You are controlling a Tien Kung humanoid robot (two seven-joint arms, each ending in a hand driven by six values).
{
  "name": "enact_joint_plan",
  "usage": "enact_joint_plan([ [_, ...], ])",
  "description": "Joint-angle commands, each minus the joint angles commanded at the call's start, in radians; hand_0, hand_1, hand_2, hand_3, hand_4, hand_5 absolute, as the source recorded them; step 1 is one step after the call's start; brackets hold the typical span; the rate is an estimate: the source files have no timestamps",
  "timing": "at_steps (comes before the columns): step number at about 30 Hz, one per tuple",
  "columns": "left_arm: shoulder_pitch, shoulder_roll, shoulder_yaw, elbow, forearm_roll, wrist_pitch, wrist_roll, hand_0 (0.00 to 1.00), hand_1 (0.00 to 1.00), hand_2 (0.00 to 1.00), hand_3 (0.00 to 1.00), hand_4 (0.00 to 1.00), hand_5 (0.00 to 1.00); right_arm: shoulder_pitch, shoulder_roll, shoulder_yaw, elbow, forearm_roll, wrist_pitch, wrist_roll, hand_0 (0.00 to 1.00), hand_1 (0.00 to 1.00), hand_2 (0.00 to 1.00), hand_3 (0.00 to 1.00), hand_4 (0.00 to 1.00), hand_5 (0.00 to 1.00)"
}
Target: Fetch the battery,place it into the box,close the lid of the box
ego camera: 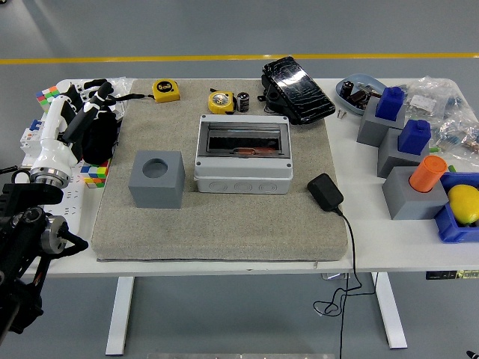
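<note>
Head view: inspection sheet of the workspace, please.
Surface: white table with a grey mat across the middle.
Job's things: battery upright at the mat's far edge; box mid-mat, its lid looks down.
Clutter: grey block with a round hole, two yellow tape measures, black pouch, puzzle cubes, grey blocks with blue and orange pieces, yellow fruit.
Hands: left hand at the table's left edge, holding nothing; right not in view.
Cables: black adapter, cord hanging over the near edge.
Surroundings: grey floor, yellow line; no person seen.
</note>
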Motion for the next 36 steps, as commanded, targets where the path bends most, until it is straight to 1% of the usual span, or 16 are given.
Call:
enact_joint_plan([
  [9,-0.004,-0.007,0.006,0.01,0.001,-0.001,0.003,0.405,0.562,0.623,0.626,0.987,0.553,-0.002,-0.004,0.005,0.0,-0.004,-0.002,0.002,0.556,0.59,0.583,0.546,0.92,0.486],
  [16,0.002,-0.007,0.012,0.015,0.004,-0.004,0.007,0.406,0.563,0.622,0.622,0.985,0.545,-0.005,0.003,0.0,-0.002,-0.001,-0.003,0.002,0.556,0.59,0.583,0.547,0.92,0.486],
  [22,-0.002,-0.005,0.023,0.016,0.003,-0.005,0.008,0.405,0.562,0.621,0.619,0.985,0.542,-0.01,0.002,-0.004,-0.004,0.002,-0.003,0.001,0.556,0.59,0.583,0.547,0.919,0.485],
  [28,-0.002,0.003,0.045,0.011,0.0,-0.006,0.009,0.406,0.563,0.621,0.618,0.981,0.536,-0.005,0.0,0.007,-0.002,-0.005,-0.003,0.003,0.556,0.59,0.583,0.546,0.92,0.486],
  [36,-0.003,-0.006,0.057,0.013,0.005,-0.009,0.013,0.406,0.562,0.621,0.614,0.978,0.524,-0.016,-0.001,0.004,-0.003,-0.002,-0.004,0.001,0.556,0.59,0.583,0.547,0.92,0.486],
])
